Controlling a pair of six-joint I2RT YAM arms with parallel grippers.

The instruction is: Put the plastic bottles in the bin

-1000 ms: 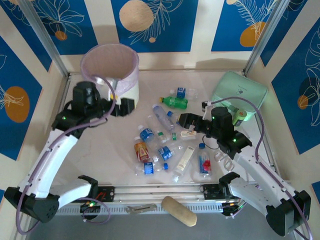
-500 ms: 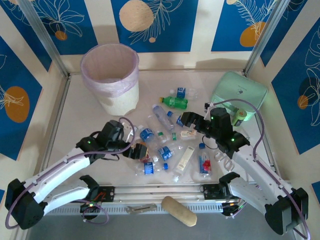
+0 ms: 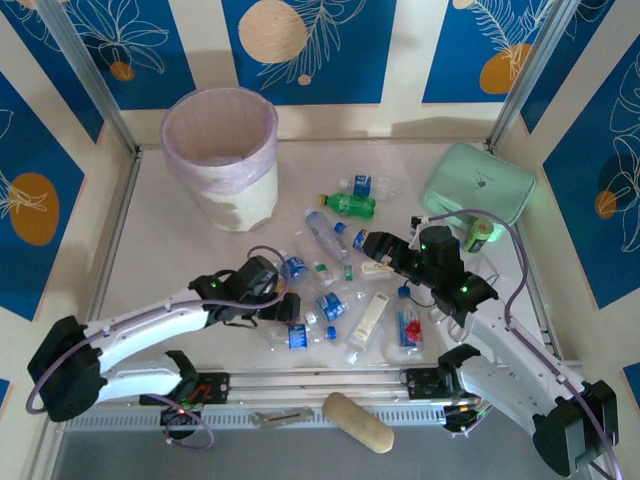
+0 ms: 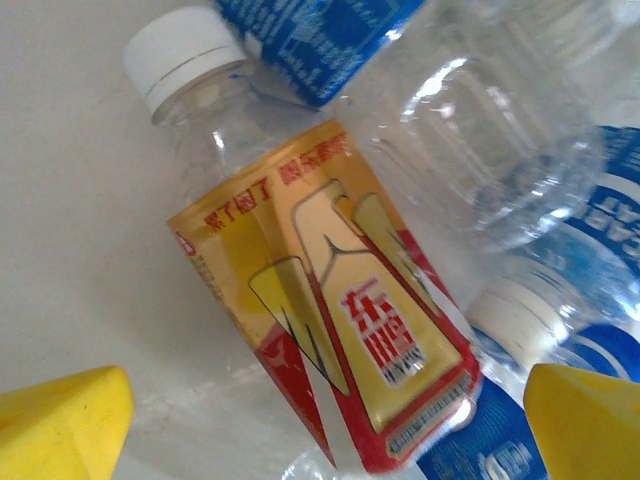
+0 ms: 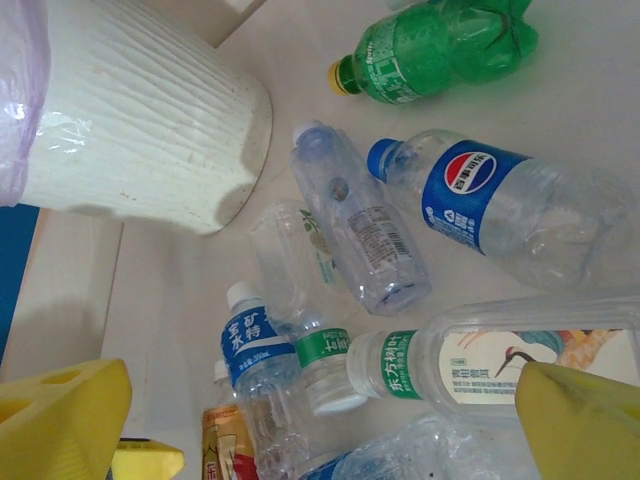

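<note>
White arms (image 3: 150, 325), black joints (image 3: 440, 250), purple cables (image 3: 28, 395), yellow fingers (image 4: 60, 420)

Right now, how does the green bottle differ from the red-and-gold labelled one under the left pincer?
Plastic: the green bottle is tinted green; the red-and-gold labelled bottle is clear.
Cap: yellowish on the green bottle, white on the red-and-gold labelled bottle.
Place: the green bottle lies at the pile's far edge, the red-and-gold labelled bottle at its near left, framed by the open left pincer.
Both lie on their sides, capped.

The pale desk (image 3: 170, 240) carries a lined bin (image 3: 245, 205) at its far left and a mint-green pouch (image 3: 478, 185) at its far right. Plastic bottles (image 3: 330, 305) lie scattered on their sides across its middle.
</note>
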